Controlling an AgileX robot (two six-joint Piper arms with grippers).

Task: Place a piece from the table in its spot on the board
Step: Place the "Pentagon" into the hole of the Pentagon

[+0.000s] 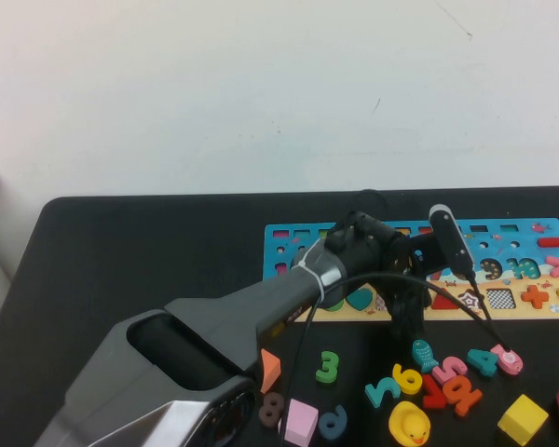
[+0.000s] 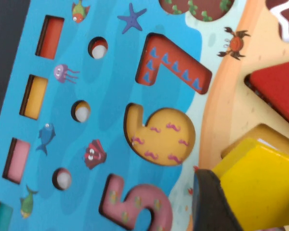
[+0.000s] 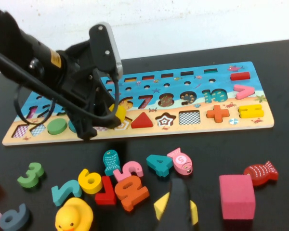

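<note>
The puzzle board (image 1: 289,233) lies at the back right of the black table, with several recesses empty. My left gripper (image 1: 408,312) hovers over the board's front strip, shut on a yellow block piece (image 2: 265,183). One dark finger (image 2: 209,202) presses its side. In the left wrist view the piece hangs just over a tan recess (image 2: 262,134), beside the red triangle (image 2: 279,91). The right wrist view shows the same piece (image 3: 120,111) low over the board (image 3: 260,113). My right gripper (image 3: 176,207) is shut and empty, near the front over a yellow cube (image 3: 192,211).
Loose pieces lie in front of the board: a green 3 (image 1: 328,366), a yellow duck (image 1: 409,424), a teal 4 (image 3: 159,163), a pink fish (image 3: 180,161), a red fish (image 3: 261,173), a pink cube (image 3: 237,196) and a yellow cube (image 1: 522,419).
</note>
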